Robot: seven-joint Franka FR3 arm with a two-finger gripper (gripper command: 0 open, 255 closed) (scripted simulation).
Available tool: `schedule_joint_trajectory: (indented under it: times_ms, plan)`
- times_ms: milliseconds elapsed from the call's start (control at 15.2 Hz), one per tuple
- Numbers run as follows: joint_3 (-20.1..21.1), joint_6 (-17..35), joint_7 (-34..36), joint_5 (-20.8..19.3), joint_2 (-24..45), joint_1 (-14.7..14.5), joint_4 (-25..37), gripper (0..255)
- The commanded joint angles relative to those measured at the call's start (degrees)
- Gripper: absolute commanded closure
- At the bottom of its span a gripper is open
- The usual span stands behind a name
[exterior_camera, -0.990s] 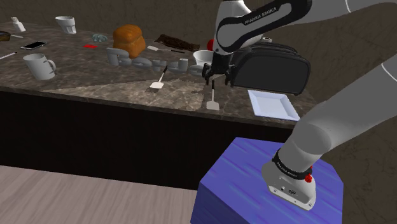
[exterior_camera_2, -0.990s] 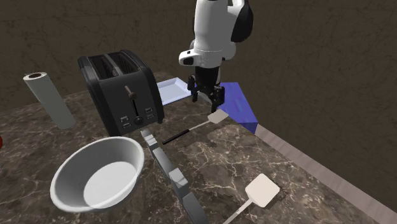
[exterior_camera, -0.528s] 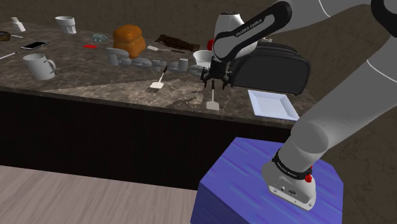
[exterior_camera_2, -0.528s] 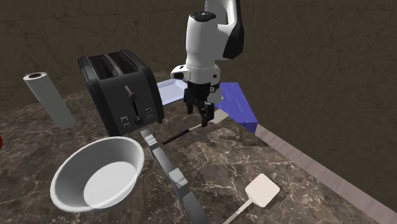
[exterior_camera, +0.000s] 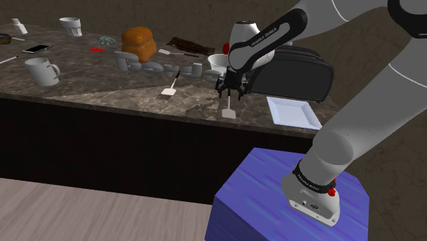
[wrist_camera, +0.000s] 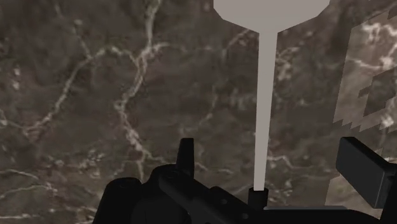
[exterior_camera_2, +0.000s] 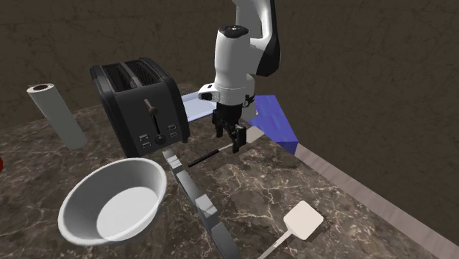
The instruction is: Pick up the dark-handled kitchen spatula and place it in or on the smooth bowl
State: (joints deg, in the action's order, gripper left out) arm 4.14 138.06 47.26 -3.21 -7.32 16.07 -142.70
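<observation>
— How is the gripper (exterior_camera_2: pixel 229 141) set?

— Its black fingers (wrist_camera: pixel 186 153) stand well apart and hold nothing. It hangs low over the spatula (exterior_camera_2: pixel 207 155). In the wrist view the thin pale shaft runs between the fingers and touches neither.

— What is the spatula like?

— It has a slim dark handle and a flat pale shaft that widens into a broad pale blade. It lies flat on the counter (exterior_camera_2: pixel 353 184), which is dark polished stone with pale veins. The blade points toward the counter edge by the blue stand (exterior_camera_2: pixel 276 121), and the handle points inward.

— How much room is around it?

— It is tight on the second exterior view's left, where a glossy black two-slot toaster (exterior_camera_2: pixel 143 103) stands just beside it. In the shoulder view a flat white tray (exterior_camera: pixel 293 111) lies near the same edge, below the toaster. To the second exterior view's right, bare stone runs to a second spatula (exterior_camera_2: pixel 301 221), well apart. The handle's end is near a row of grey blocky shapes (exterior_camera_2: pixel 195 193). Past them sits the bowl (exterior_camera_2: pixel 114 199), smooth, grey, round, deep and upright, close to the spatula's handle end.

— What has changed since a second ago?

— The gripper has come down and slid from above the blade toward the shaft. It now hides part of the blade in the second exterior view. The fingers were apart then too. The spatula and bowl lie where they did.
</observation>
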Motion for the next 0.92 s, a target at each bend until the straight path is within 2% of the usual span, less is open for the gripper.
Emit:
schedule_joint_trajectory:
  times_ms: [0, 132, 198, 858]
  plan:
    - [0.0, 0.0, 0.0, 0.0, 0.0, 0.0, 0.0, 0]
    - [0.0, 0.0, 0.0, 0.0, 0.0, 0.0, 0.0, 0]
    - [0.0, 0.0, 0.0, 0.0, 0.0, 0.0, 0.0, 255]
    - [0.0, -0.8, -0.1, 0.1, -0.6, 0.0, 0.3, 255]
